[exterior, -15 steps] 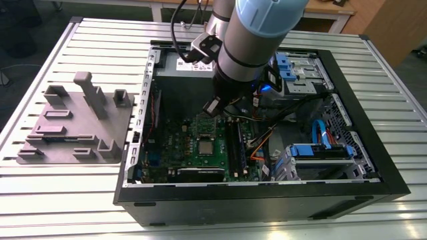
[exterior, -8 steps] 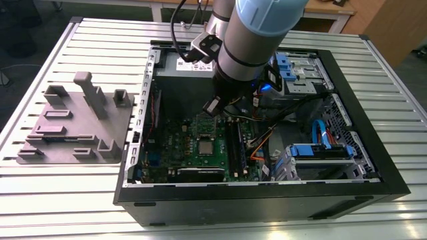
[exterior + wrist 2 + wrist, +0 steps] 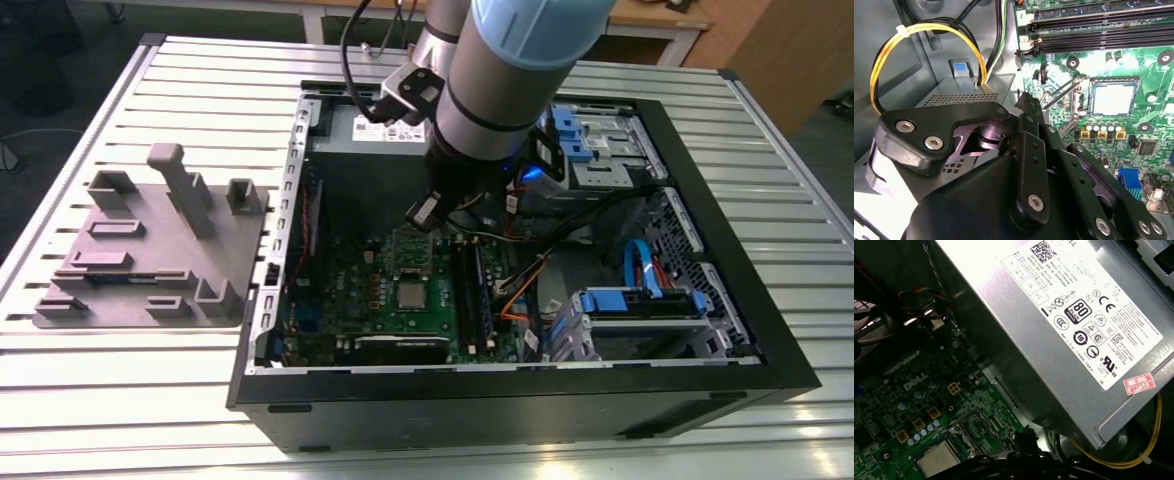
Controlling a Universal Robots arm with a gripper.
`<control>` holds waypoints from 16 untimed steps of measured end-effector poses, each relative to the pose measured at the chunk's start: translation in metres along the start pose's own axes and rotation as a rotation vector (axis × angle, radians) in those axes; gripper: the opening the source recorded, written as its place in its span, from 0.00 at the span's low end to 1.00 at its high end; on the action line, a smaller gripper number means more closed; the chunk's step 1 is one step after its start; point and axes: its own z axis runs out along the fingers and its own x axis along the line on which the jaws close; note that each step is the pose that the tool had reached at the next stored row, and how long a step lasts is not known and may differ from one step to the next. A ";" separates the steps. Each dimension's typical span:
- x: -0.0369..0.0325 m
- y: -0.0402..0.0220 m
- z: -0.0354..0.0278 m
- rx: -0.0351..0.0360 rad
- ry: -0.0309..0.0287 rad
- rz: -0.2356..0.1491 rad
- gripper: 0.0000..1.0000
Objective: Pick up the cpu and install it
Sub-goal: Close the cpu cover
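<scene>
Hovering inside the open computer case [image 3: 747, 330], the end effector [image 3: 1030, 107] hangs above the green motherboard [image 3: 400, 300], between the power supply [image 3: 1064, 335] and the socket. Its black fingers [image 3: 1031, 145] sit pressed together with nothing between them, as the second wrist view shows.

The cpu [image 3: 1112, 99] lies in the socket at the right of centre in the second wrist view, with the socket's metal load frame [image 3: 1066, 97] swung up and open beside it. In the exterior view the cpu [image 3: 410, 293] is a pale square at the middle of the board, lower in the frame than the arm [image 3: 501, 90].

Judging from this, the chip looks seated but unclamped, so any nudge could shift it on the contacts and bend pins. Yellow cables [image 3: 919, 35] loop close by at the upper left of the second wrist view; a sideways sweep might snag them. The raised frame stands just beside the fingertips and could be knocked. The grey plate [image 3: 147, 250] rests on the slatted surface [image 3: 120, 400], well apart.
</scene>
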 end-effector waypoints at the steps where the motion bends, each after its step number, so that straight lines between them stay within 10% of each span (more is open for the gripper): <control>1: 0.0000 0.0001 -0.0002 0.0000 0.0002 -0.001 0.10; 16: -0.0003 0.0007 -0.0025 0.0021 0.0076 -0.012 0.10</control>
